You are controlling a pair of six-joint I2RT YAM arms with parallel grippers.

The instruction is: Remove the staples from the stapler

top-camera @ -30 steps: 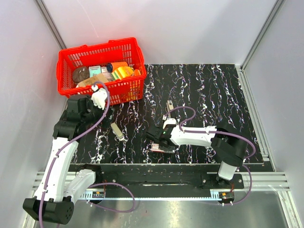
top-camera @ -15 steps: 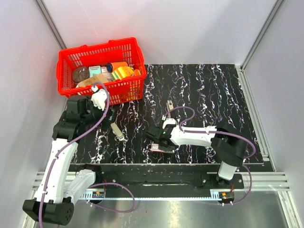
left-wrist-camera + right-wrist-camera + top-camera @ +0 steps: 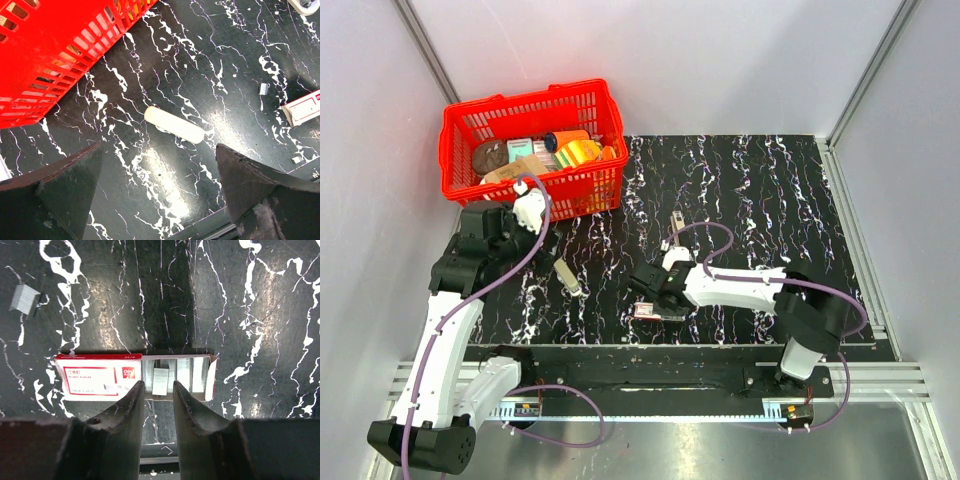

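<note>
The stapler [image 3: 174,125] lies flat on the table [image 3: 235,50]. It is just past the tips of the left gripper [image 3: 159,150], about midway between its two fingers. Those fingers are spread wide and hold nothing. A red basket [image 3: 45,55] sits beyond the left finger. The right gripper [image 3: 159,386] hangs over an open staple box [image 3: 97,379]. Its fingers are close together with a small gap. A little strip of staples [image 3: 160,380] lies in the box between the tips, which do not seem to touch it.
</note>
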